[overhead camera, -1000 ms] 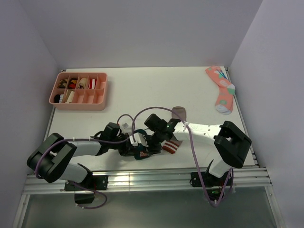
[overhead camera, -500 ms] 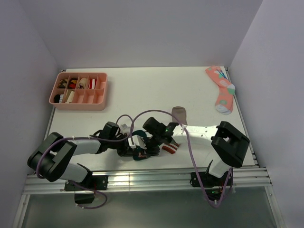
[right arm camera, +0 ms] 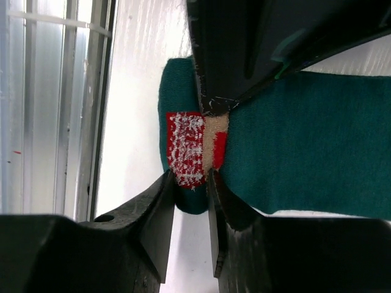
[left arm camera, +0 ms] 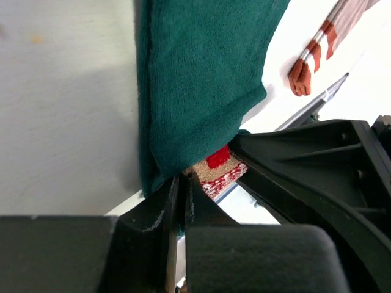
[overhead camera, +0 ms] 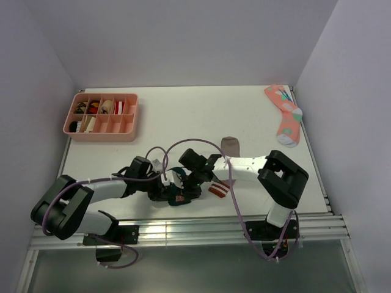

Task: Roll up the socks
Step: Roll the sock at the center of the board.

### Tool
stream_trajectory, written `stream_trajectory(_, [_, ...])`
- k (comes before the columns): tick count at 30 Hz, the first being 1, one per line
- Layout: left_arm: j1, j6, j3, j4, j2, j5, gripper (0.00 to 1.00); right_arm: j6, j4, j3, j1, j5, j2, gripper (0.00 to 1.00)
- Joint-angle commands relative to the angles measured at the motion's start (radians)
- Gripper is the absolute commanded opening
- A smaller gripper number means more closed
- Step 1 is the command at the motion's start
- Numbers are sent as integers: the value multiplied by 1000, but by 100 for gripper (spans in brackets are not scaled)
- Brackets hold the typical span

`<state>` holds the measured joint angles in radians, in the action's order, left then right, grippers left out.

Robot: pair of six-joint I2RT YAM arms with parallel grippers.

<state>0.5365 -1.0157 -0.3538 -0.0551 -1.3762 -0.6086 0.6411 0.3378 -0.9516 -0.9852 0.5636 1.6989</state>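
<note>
The left gripper (left arm camera: 181, 183), its fingers pressed almost together, is pinching the near edge of the dark green sock (left arm camera: 195, 79), which is stretching away ahead of their tips. The right gripper (right arm camera: 189, 183) is squeezing that sock's folded end, with the bear motif (right arm camera: 190, 146) sitting just beyond its fingertips. The taupe-brown sock (overhead camera: 220, 188) is lying just right of both grippers.

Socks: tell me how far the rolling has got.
Done: several rolled socks sit in the pink organizer box. In hand: the left gripper is shut on an edge of the short dark green sock, and the right gripper pinches its folded end. Left: rolling it up, then the taupe-brown sock with a red-and-white striped cuff, which lies stretched out beside it, partly under the right arm.
</note>
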Motion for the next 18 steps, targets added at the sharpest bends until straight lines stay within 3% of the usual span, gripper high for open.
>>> stream_trajectory(1, [-6,9,32,80,29,173,9,-11,61,-70,26,39,74,30])
stream_trajectory(4, [-6,-1,32,70,87,223,22,-12,128,-134,66,108,125,28])
stream_trajectory(8, [-6,-11,35,69,173,299,30,-8,240,-222,103,162,183,27])
stream_trajectory(18, [-6,-14,93,40,371,478,39,46,501,-481,174,278,407,26])
